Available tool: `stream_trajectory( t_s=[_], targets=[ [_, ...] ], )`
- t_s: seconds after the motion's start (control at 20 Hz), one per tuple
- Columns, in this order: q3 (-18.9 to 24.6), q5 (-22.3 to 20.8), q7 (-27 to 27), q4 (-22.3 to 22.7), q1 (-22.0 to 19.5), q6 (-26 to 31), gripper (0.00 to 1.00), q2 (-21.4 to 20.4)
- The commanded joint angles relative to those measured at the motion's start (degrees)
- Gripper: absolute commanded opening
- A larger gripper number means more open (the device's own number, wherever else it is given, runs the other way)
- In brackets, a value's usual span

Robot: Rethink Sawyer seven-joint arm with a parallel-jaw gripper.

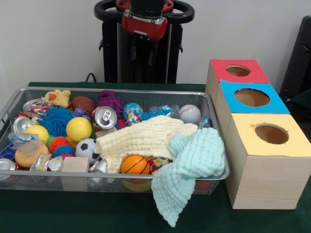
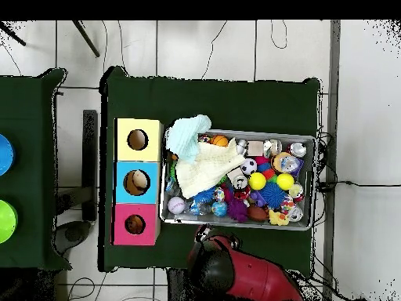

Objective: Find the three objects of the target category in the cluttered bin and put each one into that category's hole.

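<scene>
The silver wire-mesh bin lies on the green table, full of clutter; in the overhead view it sits right of the boxes. A yellow plush duck with an orange beak lies in its far left corner, and also shows in the overhead view. The teddy bear and the striped toy are hidden. The round hole in the red-topped wooden box is farthest from the camera. The red and black arm is drawn back over the pedestal, off the bin. Its gripper hangs open.
A cream cloth covers the bin's middle. A mint cloth hangs over its front rim. An orange basketball, spiky balls, cans and other balls fill the rest. Blue-topped and yellow-topped boxes stand by the red one.
</scene>
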Motion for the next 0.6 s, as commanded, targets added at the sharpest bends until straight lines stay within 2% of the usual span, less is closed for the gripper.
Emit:
stream_trajectory(
  t_s=[0.05, 0.6],
  targets=[
    [8.7, -6.0, -6.5, -5.2, -5.2, 5.5, 1.0, 2.5],
    [12.3, -10.9, -5.2, -6.4, -10.3, 6.1, 1.0, 3.3]
  ],
)
